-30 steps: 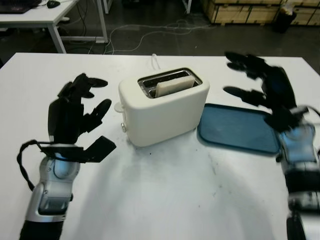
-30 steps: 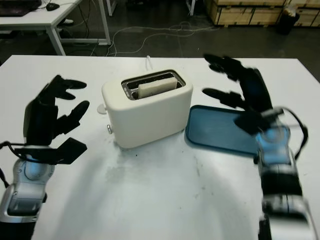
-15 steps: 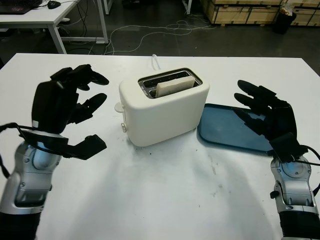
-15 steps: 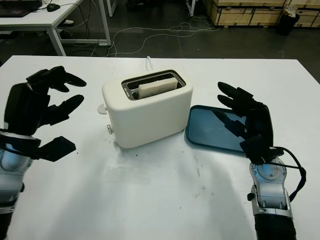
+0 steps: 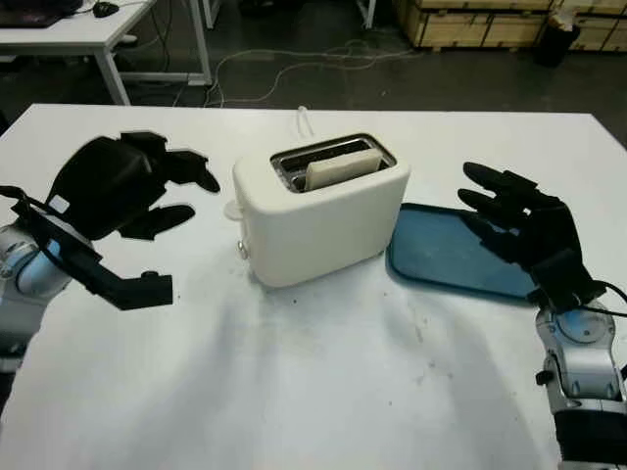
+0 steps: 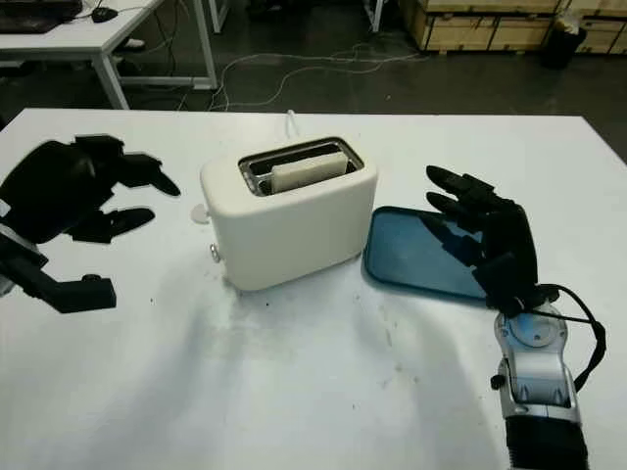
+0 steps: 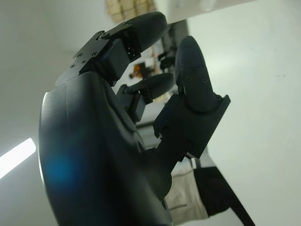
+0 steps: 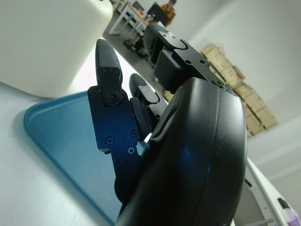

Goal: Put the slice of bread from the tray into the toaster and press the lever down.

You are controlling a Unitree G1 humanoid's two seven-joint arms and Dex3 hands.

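Observation:
A cream-white toaster point(image 5: 318, 211) stands mid-table, and a slice of bread point(image 5: 341, 168) sits upright in its slot. Its lever point(image 5: 232, 209) sticks out of the left end, with a small knob below it. To the right of the toaster lies the blue tray point(image 5: 460, 257), with nothing on it. My left hand point(image 5: 181, 196) hovers open to the left of the toaster, fingers pointing towards the lever end and a short gap away. My right hand point(image 5: 500, 211) is open above the tray's right part and holds nothing; the right wrist view shows the tray point(image 8: 51, 136) under it.
A white cable point(image 5: 304, 119) runs off behind the toaster. The white table point(image 5: 323, 382) is bare in front. Beyond its far edge stand another table point(image 5: 98, 29) at the back left and wooden crates point(image 5: 480, 22) at the back right.
My left hand has turned its fingers towards the toaster's lever end. My right hand came down from high over the tray to the tray's right side and has stayed there.

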